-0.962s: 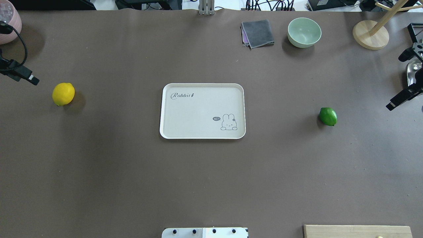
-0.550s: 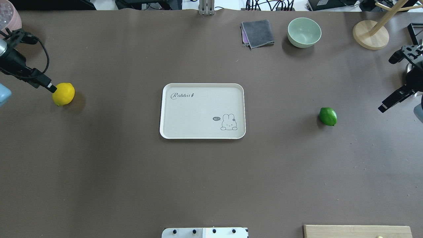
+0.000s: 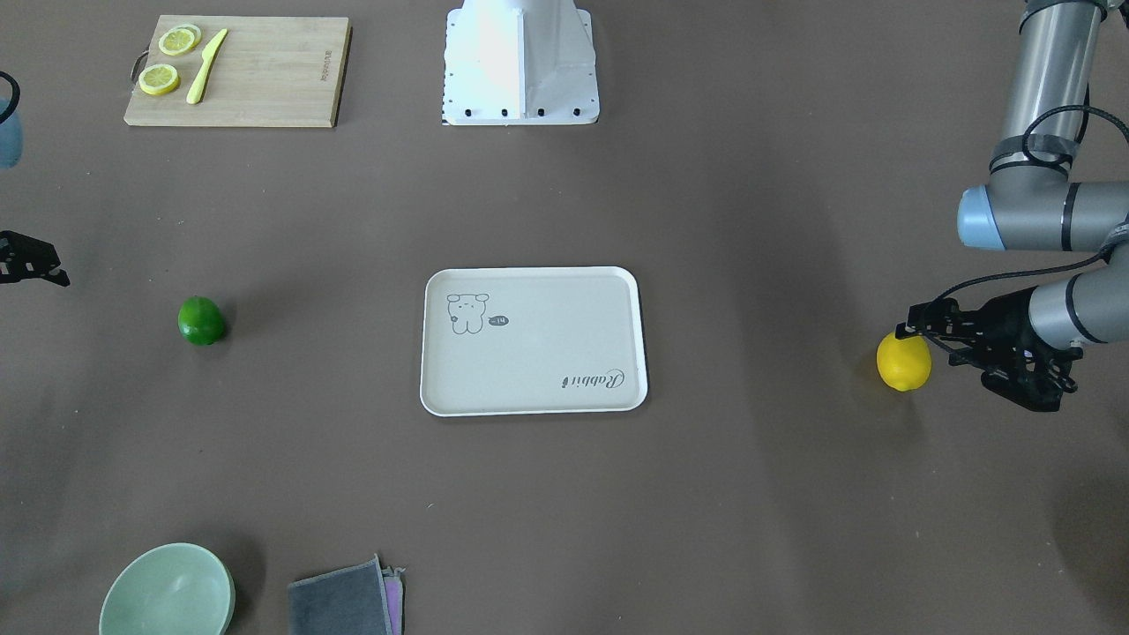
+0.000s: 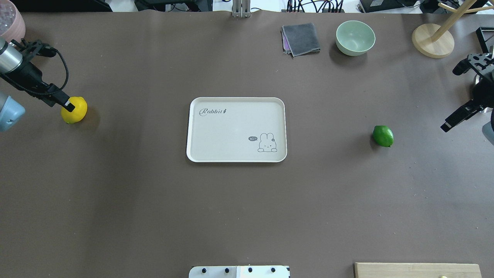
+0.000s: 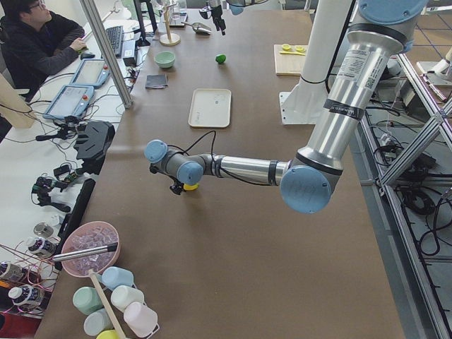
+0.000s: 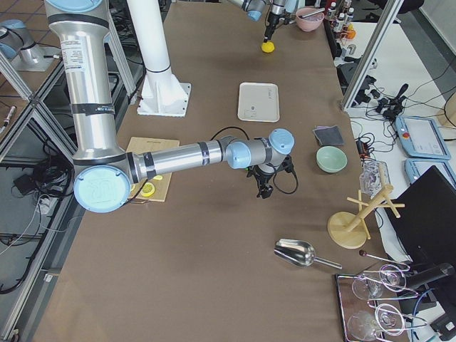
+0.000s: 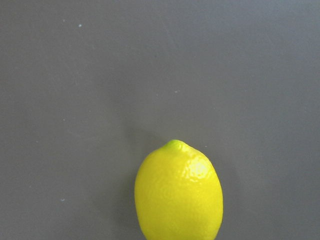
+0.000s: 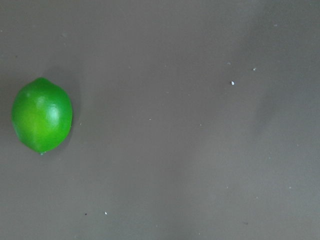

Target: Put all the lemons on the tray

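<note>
The yellow lemon (image 4: 76, 112) lies on the table far left of the tray (image 4: 231, 127), and it fills the lower middle of the left wrist view (image 7: 179, 195). My left gripper (image 4: 68, 104) hangs just over the lemon's left end and looks open and empty; in the front view (image 3: 910, 332) its tip is at the lemon's (image 3: 903, 363) top. The green lemon (image 4: 383, 136) lies to the right of the tray and shows at the left of the right wrist view (image 8: 42, 115). My right gripper (image 4: 446, 126) hovers well to its right, open and empty. The tray holds nothing.
A green bowl (image 4: 355, 37), a grey cloth (image 4: 301, 38) and a wooden stand (image 4: 432, 40) sit along the far edge. A pink bowl (image 4: 9, 23) is at the far left corner. A cutting board (image 3: 238, 70) with lemon slices and a knife lies near the robot base (image 3: 520, 62).
My left gripper has moved right, from the table's left edge to just over the yellow lemon. My right gripper has shifted a little left towards the green lemon. The lemons have not moved.
</note>
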Tool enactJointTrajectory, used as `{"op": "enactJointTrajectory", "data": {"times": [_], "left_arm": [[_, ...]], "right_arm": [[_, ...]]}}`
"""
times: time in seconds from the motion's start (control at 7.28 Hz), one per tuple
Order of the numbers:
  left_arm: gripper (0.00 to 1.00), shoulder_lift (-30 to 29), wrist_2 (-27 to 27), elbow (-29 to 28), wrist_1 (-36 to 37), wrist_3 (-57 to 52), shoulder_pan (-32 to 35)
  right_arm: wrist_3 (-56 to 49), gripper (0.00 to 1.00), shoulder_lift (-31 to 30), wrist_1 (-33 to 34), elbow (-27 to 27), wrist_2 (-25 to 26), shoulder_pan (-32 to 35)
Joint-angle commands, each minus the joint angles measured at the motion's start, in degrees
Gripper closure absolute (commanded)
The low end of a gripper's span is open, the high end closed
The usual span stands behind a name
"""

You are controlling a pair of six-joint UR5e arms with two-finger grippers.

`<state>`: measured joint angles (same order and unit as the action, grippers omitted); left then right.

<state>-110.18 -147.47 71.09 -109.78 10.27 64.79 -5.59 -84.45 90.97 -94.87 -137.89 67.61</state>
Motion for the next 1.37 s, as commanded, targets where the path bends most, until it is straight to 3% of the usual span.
{"op": "enactJointTrajectory", "data": {"times": [0.0,1.24], "left_arm": [[0.02,-1.5,0.1,-1.6,0.0,0.0,-0.8],[0.03,-2.5,0.9,-4.0,-0.1,-0.2,-3.8]], "right_arm": [[0.0,0.0,0.0,0.0,0.4,0.1,-0.2],[0.3,0.0,0.1,-0.1,0.4,0.1,-0.6]]}}
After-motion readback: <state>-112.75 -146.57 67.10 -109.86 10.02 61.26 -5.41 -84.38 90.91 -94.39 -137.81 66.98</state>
